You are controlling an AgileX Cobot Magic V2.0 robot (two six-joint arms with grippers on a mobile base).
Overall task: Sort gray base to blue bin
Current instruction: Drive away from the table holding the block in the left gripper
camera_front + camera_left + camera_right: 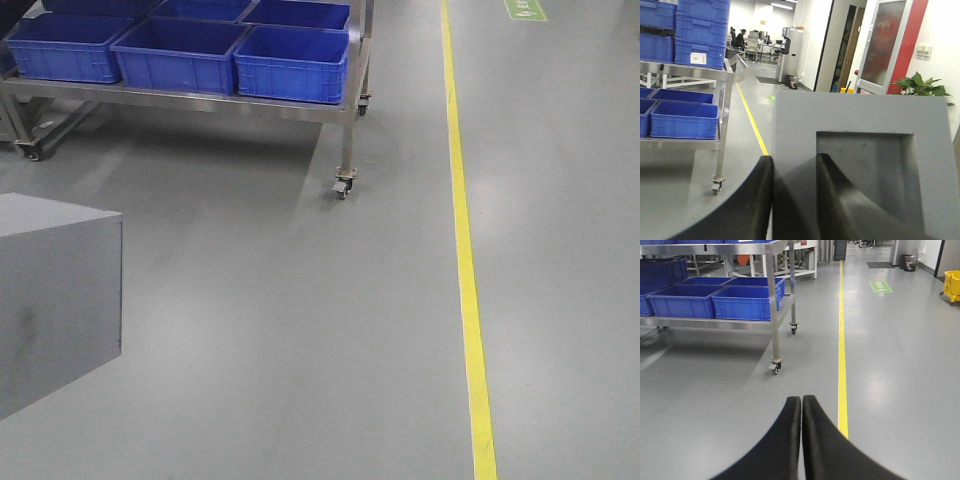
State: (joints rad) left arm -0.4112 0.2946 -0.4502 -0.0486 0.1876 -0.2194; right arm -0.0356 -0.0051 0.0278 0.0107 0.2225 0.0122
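Gripped across one wall of the gray base [860,115] by the left gripper [794,162], aloft over the floor [300,350].
Closed narrowly, one finger outside, one down in the square recess (a sound hold, that rim). Looks matte, plain gray, crisp-edged; judged stiff, light, unlikely to slip or crush. Held well apart from the blue bin [290,62] on the steel cart [345,120]. Nothing in the right gripper [801,399], pressed fully together.

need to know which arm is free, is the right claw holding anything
No, the right claw is pressed fully shut on itself with nothing caught in it.
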